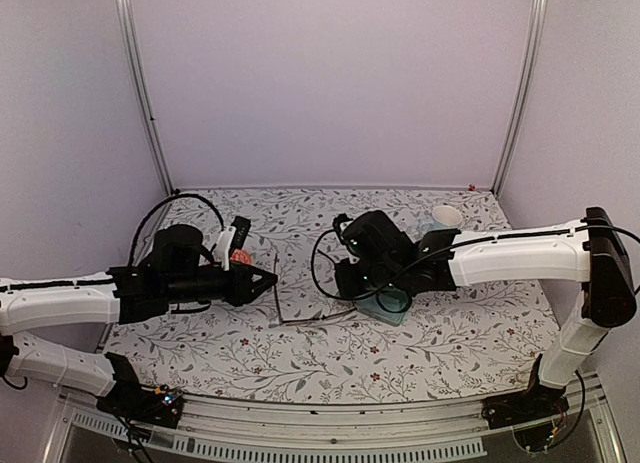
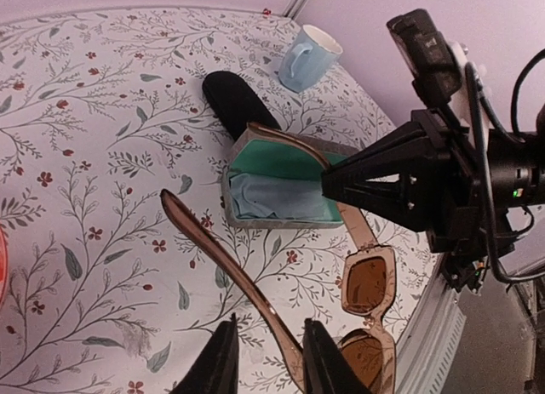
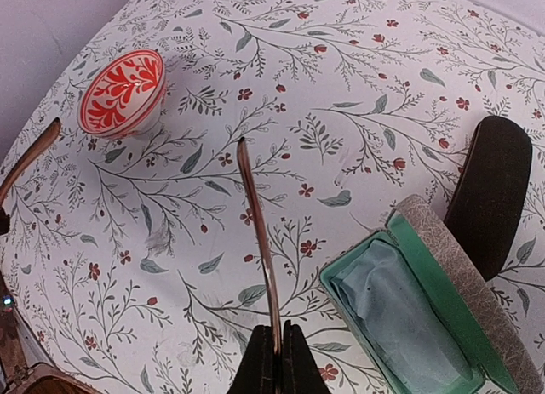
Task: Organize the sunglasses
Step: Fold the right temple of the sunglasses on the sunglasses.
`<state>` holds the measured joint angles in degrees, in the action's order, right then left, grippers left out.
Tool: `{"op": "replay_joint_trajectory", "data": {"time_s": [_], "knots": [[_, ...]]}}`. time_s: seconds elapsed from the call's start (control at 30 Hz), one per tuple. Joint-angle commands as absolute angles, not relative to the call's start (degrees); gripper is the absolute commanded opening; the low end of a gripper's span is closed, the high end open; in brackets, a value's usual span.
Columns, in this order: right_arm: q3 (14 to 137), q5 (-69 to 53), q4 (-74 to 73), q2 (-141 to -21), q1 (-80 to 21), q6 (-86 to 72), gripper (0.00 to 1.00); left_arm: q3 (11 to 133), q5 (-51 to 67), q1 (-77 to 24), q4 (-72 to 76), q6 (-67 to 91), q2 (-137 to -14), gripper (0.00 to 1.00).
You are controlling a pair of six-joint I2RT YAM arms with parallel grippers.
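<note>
The sunglasses point(image 2: 366, 279) have a thin brown frame and brown lenses, and hang open well above the table between my two arms. My right gripper point(image 3: 278, 326) is shut on the middle of one temple point(image 3: 258, 215); in the left wrist view its black tip point(image 2: 325, 183) pinches that temple over the open grey case point(image 2: 281, 222). My left gripper point(image 2: 271, 322) straddles the other temple around its middle. One finger touches it, the other stands a little apart, so the jaws are open. In the top view the frame point(image 1: 310, 319) shows as a thin line between the left gripper point(image 1: 272, 280) and the right gripper point(image 1: 350, 298).
The grey case point(image 3: 400, 317) lies open, teal-lined, with a blue cloth inside. A black oval case point(image 3: 494, 190) lies behind it. A light blue mug point(image 2: 308, 58) stands at the back right. A red-and-white bowl point(image 3: 122, 92) sits near the left arm.
</note>
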<state>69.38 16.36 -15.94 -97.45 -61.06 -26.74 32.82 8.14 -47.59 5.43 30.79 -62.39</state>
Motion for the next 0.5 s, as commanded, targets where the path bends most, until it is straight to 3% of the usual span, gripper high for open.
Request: {"op": "replay_joint_trajectory", "data": {"time_s": [0.0, 0.2, 0.47], "knots": [[67.39, 15.94, -13.55, -95.08, -60.82, -26.63, 0.0, 32.48, 9.88, -48.61, 8.74, 31.24, -64.17, 0.23], [66.21, 15.14, -11.78, -94.58, -60.74, -26.81, 0.0, 33.25, 11.63, -49.08, 10.12, 31.11, -66.96, 0.09], [65.39, 15.49, -10.95, -94.22, -60.75, -27.22, 0.0, 34.72, 15.2, -51.06, 12.16, 31.07, -72.78, 0.03]]}}
